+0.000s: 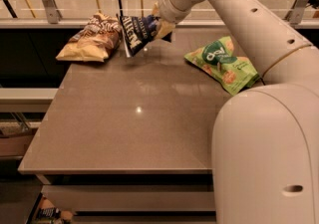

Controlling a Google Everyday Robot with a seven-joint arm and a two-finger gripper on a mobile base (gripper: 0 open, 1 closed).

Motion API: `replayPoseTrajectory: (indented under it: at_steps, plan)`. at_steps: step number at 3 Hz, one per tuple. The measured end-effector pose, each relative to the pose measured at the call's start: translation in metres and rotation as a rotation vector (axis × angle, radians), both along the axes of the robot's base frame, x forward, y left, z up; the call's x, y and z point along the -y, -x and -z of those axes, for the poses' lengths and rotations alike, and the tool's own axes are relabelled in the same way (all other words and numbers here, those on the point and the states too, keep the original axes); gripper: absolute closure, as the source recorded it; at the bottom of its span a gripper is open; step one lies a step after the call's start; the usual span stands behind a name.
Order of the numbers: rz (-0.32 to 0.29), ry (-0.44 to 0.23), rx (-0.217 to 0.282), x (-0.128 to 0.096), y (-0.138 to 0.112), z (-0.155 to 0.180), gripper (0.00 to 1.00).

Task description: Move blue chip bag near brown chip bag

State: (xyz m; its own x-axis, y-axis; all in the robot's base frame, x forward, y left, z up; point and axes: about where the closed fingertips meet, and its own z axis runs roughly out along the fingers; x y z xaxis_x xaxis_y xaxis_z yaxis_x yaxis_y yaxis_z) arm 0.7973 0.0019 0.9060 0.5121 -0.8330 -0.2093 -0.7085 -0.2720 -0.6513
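Nearest, the robot's white body (264,158) fills the right foreground, and the bare brown worktop (124,118) stretches away beside it. Farther back on the right lies a green bag (222,63). Beyond it, the claw (160,27) is clamped on the right end of the blue chip bag (135,33), which hangs tilted just beside the brown chip bag (89,43) at the far left edge. The blue bag looks light, crinkly, slippery and easily crushed, so pinching a seam edge seems safest

At the desk's (134,118) far side: brown chip bag (89,41) left, blue chip bag (135,31) just right of it, gripped by the end effector (160,28), green bag (223,63) right.
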Motion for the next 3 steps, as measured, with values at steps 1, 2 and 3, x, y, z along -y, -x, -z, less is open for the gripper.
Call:
replayPoseTrajectory:
  at_steps: [1, 2, 3]
  plan:
    - [0.01, 0.02, -0.026, -0.009, -0.012, 0.018, 1.0]
    - [0.006, 0.056, -0.058, -0.02, -0.019, 0.034, 1.0]
    - [-0.018, 0.07, -0.082, -0.035, -0.022, 0.047, 1.0]
